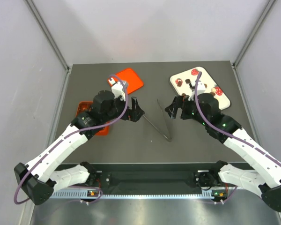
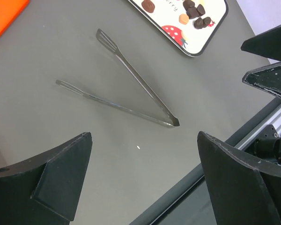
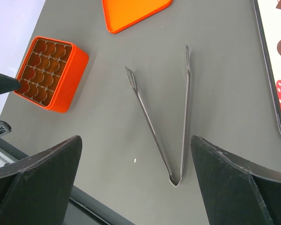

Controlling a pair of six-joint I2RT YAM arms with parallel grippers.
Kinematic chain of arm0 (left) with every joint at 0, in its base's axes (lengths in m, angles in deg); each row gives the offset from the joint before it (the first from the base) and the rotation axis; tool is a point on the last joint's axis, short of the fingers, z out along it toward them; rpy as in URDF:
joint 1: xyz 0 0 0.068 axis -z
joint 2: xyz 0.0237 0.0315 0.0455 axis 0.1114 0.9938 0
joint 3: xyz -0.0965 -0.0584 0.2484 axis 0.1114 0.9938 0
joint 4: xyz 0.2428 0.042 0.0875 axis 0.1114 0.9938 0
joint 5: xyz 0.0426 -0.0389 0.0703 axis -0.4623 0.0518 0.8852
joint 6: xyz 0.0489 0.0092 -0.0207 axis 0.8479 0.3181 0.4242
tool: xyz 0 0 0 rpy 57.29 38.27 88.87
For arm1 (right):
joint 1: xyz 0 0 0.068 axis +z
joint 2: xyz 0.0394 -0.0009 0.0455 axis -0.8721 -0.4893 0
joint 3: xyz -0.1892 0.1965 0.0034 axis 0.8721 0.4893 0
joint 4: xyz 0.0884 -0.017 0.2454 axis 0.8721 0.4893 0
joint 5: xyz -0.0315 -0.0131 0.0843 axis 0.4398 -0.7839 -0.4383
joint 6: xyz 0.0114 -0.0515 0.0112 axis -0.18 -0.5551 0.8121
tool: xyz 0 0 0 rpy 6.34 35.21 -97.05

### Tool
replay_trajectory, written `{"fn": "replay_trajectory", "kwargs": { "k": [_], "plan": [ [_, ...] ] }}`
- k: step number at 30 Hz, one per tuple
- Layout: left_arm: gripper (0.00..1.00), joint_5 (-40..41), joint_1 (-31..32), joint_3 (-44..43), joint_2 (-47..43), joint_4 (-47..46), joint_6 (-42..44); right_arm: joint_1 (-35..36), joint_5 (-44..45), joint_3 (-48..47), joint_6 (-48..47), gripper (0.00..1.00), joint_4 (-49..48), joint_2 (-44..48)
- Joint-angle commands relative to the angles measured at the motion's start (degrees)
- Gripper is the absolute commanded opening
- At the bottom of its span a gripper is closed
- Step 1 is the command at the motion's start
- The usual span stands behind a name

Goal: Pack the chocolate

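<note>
Fingers on both arms spread wide, nothing betw. them: left fingers and right fingers hover over the desk, facing each other across the tongs. Tongs lie flat in an open V, hinge end toward the arm bases. Prob. the intended tool, since chocolate pcs are tiny and the blunt black wedge fingers look too coarse. Chocolate sits on white tray w/ strawberry prints, far right; mostly dark brown lumps, a few paler. Orange box at left, glossy plastic, grid of small cells, contents unclear. Flat orange lid lies apart, so cells open upward. Tongs thin shiny metal, slotted tips.
</note>
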Motion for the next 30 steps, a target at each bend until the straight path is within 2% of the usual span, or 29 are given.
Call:
{"fn": "replay_trajectory", "kwargs": {
  "k": [1, 9, 15, 23, 30],
  "plan": [
    [0.99, 1.2, -0.1, -0.1, -1.3, -2.5, 0.9, 0.4, 2.2, -2.0, -0.3, 1.00, -2.0, 0.5],
    [0.99, 7.4, -0.1, -2.5, -0.7, 0.8, -1.6, 0.3, 7.7, -2.9, -2.2, 1.00, 2.7, 0.5],
    [0.99, 3.5, -0.1, -0.6, -4.8, 0.1, -1.3, 0.4, 7.5, -1.4, -4.8, 1.00, 1.0, -5.8],
    [0.99, 5.2, -0.1, 0.7, -9.9, 1.1, -1.1, 1.7, 6.1, 1.5, -7.8, 1.00, -10.4, -18.7],
    [0.99, 4.8, -0.1, 1.2, -13.6, 0.9, 0.8, 5.9, 6.2, 3.0, -12.7, 0.98, -17.7, -29.1]
  ]
}}
